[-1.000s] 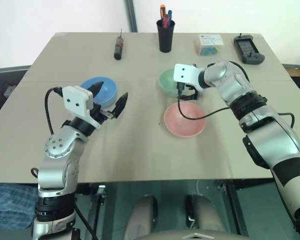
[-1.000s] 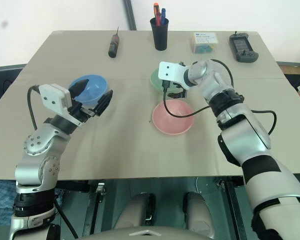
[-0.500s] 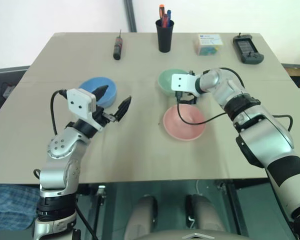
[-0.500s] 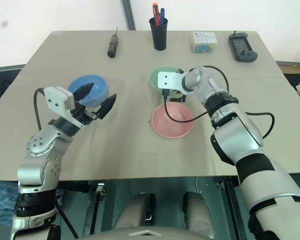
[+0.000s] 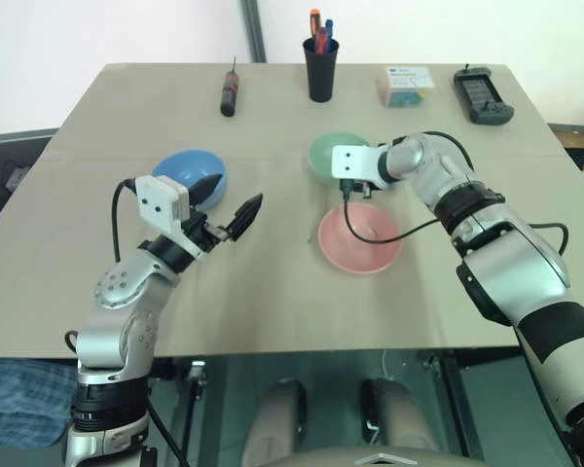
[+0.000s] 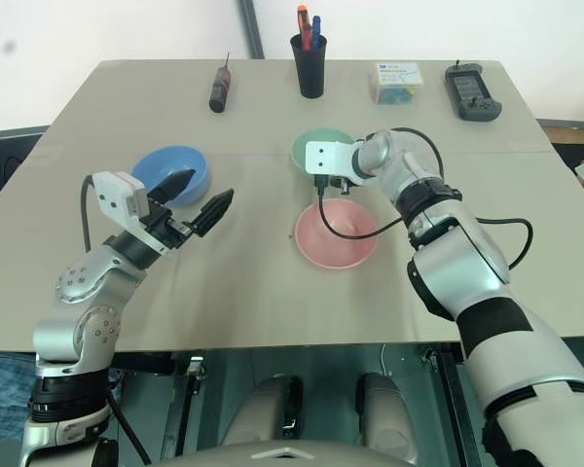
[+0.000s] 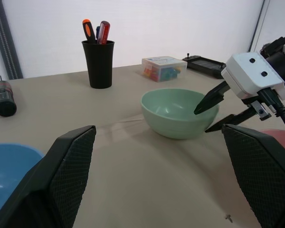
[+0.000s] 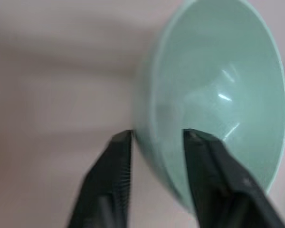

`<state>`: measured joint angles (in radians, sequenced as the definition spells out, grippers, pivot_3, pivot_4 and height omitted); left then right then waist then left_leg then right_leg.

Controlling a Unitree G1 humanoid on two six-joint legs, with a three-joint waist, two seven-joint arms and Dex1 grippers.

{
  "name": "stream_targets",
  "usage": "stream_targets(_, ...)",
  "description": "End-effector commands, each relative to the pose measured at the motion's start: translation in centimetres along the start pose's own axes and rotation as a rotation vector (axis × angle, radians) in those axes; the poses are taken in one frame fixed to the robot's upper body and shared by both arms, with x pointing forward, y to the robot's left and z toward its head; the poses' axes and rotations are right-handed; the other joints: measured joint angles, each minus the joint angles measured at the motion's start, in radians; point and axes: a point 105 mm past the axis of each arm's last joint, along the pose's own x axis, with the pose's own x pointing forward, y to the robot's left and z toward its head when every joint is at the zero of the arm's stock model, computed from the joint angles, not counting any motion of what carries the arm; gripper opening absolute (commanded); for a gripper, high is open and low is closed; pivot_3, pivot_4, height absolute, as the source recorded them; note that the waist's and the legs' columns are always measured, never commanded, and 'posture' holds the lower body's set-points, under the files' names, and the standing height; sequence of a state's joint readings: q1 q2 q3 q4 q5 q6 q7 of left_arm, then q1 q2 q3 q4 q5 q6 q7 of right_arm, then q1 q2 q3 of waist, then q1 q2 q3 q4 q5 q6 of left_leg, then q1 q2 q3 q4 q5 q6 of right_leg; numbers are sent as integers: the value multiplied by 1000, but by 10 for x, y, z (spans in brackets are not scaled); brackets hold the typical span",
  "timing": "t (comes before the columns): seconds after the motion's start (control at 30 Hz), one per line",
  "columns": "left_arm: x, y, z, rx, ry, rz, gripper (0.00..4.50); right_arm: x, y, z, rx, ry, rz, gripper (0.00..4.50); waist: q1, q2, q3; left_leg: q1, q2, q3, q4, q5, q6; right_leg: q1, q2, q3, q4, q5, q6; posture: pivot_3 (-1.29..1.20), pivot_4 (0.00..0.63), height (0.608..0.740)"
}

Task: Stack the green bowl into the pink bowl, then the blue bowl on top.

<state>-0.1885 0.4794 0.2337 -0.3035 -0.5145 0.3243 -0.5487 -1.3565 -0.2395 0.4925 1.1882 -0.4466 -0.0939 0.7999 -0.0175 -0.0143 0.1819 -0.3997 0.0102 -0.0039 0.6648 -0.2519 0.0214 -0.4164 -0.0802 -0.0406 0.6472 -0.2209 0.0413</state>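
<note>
Standing upright on the beige surface (image 5: 273, 282), mouths up, are three round bowls with no long axis to speak of.

Green bowl (image 5: 333, 156): toward the far middle of the surface, just beyond the pink bowl, apart from it. Rim level, opening skyward.

Pink bowl (image 5: 358, 239): nearer the robot, in front of the green bowl, empty, sitting flat.

Blue bowl (image 5: 187, 175): to the robot's left, well apart from the other two, upright, empty.

Right tool (image 8: 156, 137): reached in over the near edge of the green bowl, pointing downward and toward the robot's left. Its two black fingers (image 8: 202, 156) straddle the bowl's wall, one inside the hollow, one outside, drawn in close against the rim; whether both are pressing on it I cannot tell. The bowl sits on the surface, not lifted.

Left tool (image 5: 224, 199): hovering beside the blue bowl, fingers spread wide, one tip over the bowl's near rim, the other out over bare surface. Nothing between them; touching nothing that I can see.

Other items, far edge: black cup of pens (image 5: 322, 60), screwdriver (image 5: 231, 92) lying flat, small box (image 5: 409, 84), black handheld device (image 5: 483, 96).
</note>
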Motion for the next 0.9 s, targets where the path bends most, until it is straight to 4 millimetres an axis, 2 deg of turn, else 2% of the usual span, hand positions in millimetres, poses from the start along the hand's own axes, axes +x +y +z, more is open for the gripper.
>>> stream_targets(0.03, -1, -3, 11, 22, -38, -13, 4500, -7, -14, 12, -22, -37, -43, 64, 0, 0, 0, 0, 0, 0, 0, 0, 0, 0, 0, 0, 0, 0, 0, 0, 150, 740)
stream_targets(0.17, -1, -3, 11, 27, -38, -14, 4500, -8, -14, 11, -29, -35, -38, 20, 0, 0, 0, 0, 0, 0, 0, 0, 0, 0, 0, 0, 0, 0, 0, 0, 150, 740)
stream_targets(0.3, -1, -5, 10, 30, -37, -23, 4500, -16, -20, 24, -58, -89, -28, 20, 0, 0, 0, 0, 0, 0, 0, 0, 0, 0, 0, 0, 0, 0, 0, 0, 150, 740)
stream_targets(0.47, -1, -7, 10, 38, -34, -36, 4500, -43, -30, 39, -137, -164, 3, 20, 1, 0, 0, 0, 0, 0, 0, 0, 1, 0, 0, 0, 0, 0, 0, 0, 150, 740)
stream_targets(0.57, -1, -9, 8, 49, -30, -55, 4500, -65, -29, 45, -179, -205, 37, 20, 3, 0, 0, -1, 0, 0, 0, 0, 1, -1, 0, 0, 0, 0, 0, 0, 150, 740)
stream_targets(0.73, 2, -15, 8, 67, -24, -119, 4500, -99, -5, 41, -261, -204, 140, 20, 7, 0, 0, -1, 0, -1, 0, -1, 2, 0, 0, -2, -1, 0, 0, 0, 150, 740)
stream_targets(0.9, 9, -25, 9, 83, -13, -222, 4500, -129, 42, 27, -295, -151, 350, 20, 8, 0, 0, -1, 0, -2, 0, -1, 2, 0, -1, -2, -1, 0, 0, 0, 150, 740)
